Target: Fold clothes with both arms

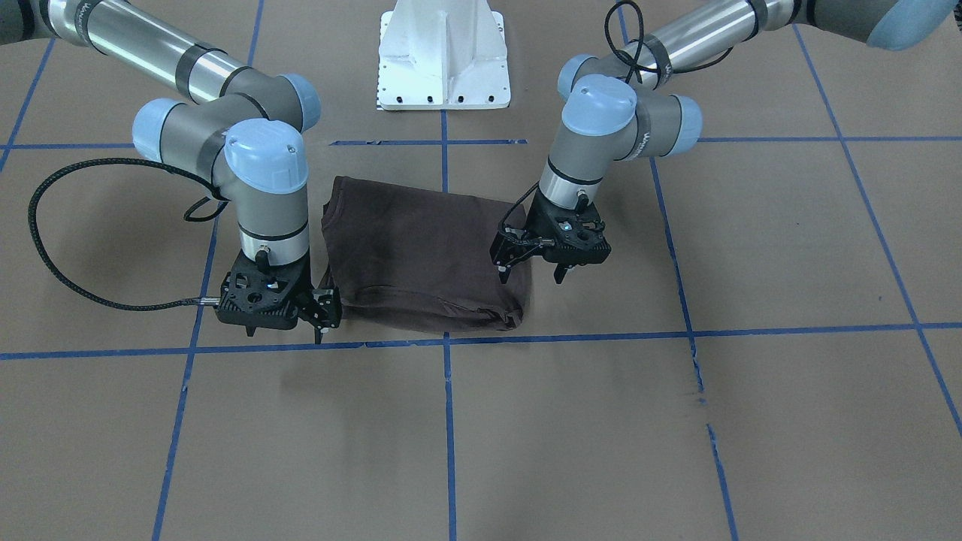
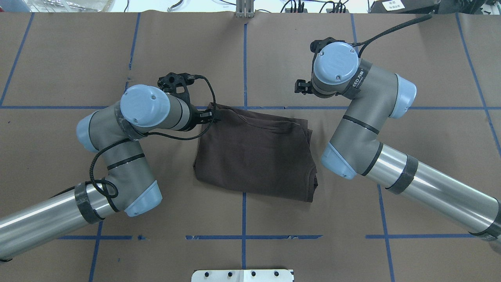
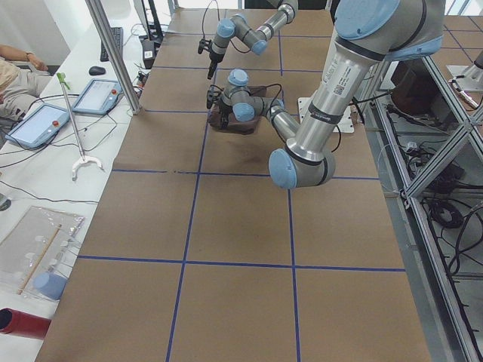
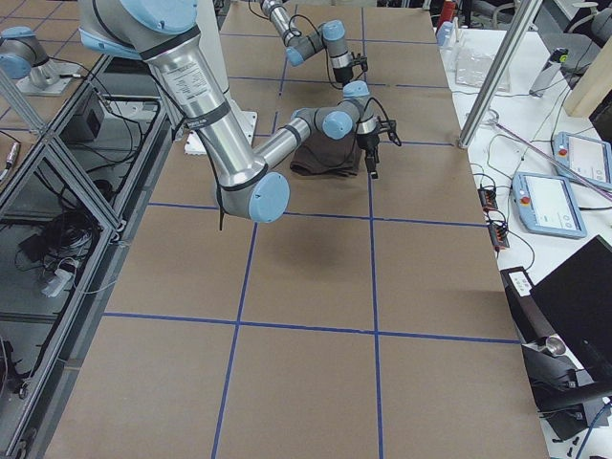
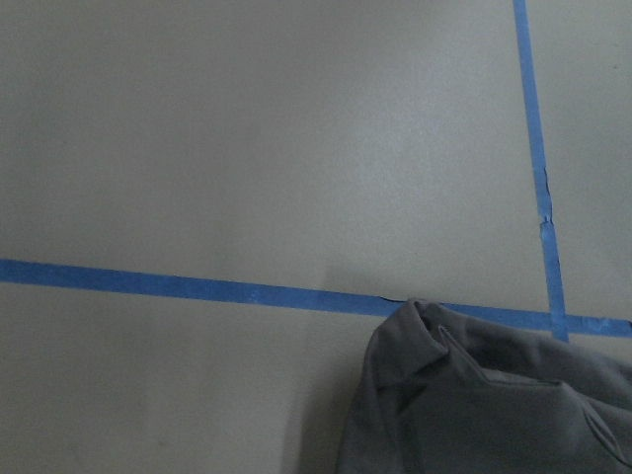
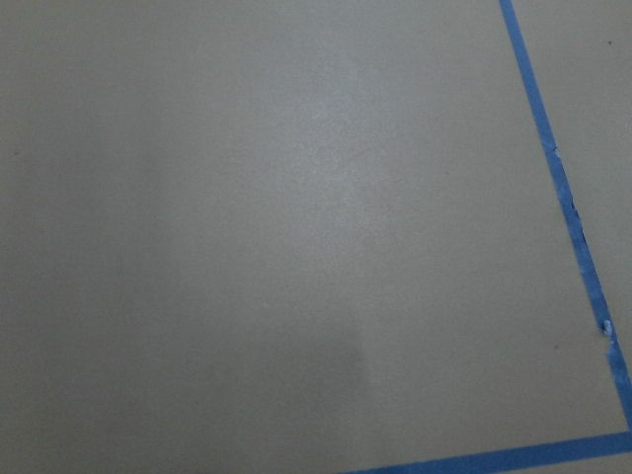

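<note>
Folded T-shirt (image 2: 254, 152) flat mid-table (image 2: 250, 51), rough rectangle, far edge on blue tape line (image 2: 274, 107). Left gripper (image 1: 549, 259) low at shirt's far left corner. Finger spread? Wide. Right gripper (image 1: 282, 319) just beside far right corner, over bare table. Fingers wide open too.

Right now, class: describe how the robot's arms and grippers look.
The left arm and right arm are silver tubes with grey joints, light blue round caps, black bands and wrist lettering. The left gripper and right gripper are black, each fed by a black braided cable.
</note>
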You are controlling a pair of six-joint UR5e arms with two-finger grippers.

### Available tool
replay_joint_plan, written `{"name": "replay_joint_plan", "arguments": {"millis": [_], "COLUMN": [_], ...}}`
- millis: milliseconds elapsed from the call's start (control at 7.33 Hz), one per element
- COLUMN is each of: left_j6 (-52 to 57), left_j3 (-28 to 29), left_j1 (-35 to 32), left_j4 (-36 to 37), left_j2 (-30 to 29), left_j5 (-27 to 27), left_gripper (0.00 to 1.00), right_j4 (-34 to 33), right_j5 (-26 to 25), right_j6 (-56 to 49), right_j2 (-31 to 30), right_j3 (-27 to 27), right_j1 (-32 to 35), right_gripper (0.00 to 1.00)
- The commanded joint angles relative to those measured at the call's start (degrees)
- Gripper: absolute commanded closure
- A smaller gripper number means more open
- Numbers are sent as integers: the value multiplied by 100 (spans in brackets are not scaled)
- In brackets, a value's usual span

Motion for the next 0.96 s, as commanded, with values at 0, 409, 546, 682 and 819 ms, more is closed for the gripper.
{"name": "replay_joint_plan", "arguments": {"millis": [0, 409, 546, 682, 819], "left_j6": [-27, -27, -27, -27, -27], "left_j3": [251, 427, 515, 524, 550], "left_j1": [136, 145, 145, 145, 145], "left_j4": [17, 104, 113, 122, 122], "left_j2": [-191, -410, -454, -455, -455], "left_j5": [233, 224, 233, 233, 242], "left_gripper": [0, 0, 0, 0, 0], "right_j4": [7, -2, 7, 7, 7], "right_j5": [49, 40, 14, 5, -4], "right_j6": [23, 24, 24, 24, 32], "right_j2": [-38, -64, -90, -90, -90], "right_j3": [121, 121, 121, 121, 130], "right_j1": [0, -9, -17, -26, -26], "right_gripper": [0, 0, 0, 0, 0]}}
